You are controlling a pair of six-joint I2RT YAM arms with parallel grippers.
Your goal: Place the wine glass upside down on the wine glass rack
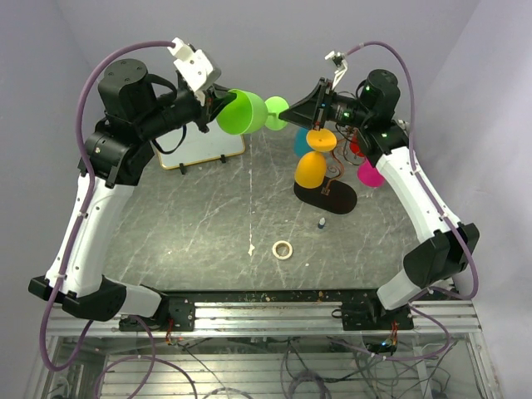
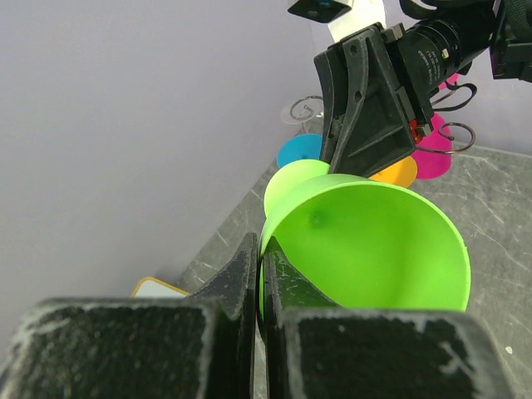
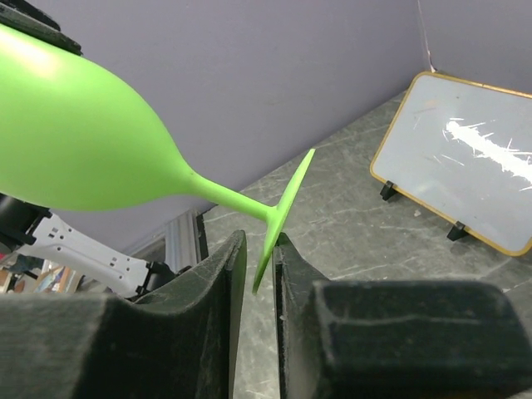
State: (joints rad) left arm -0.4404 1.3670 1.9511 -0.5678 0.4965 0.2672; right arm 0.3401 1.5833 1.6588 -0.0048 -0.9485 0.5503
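Note:
The wine glass is lime green and hangs on its side in the air over the table's back, its foot pointing right. My left gripper is shut on the bowl's rim, one finger inside and one outside. My right gripper straddles the foot with its jaws narrowly apart. The disc touches one finger, with a sliver of gap at the other. The wine glass rack stands just right of centre, below the right gripper.
Orange, blue and pink goblets hang upside down on the rack. A small whiteboard stands at the back left. A tape ring and a tiny bottle lie on the marble tabletop.

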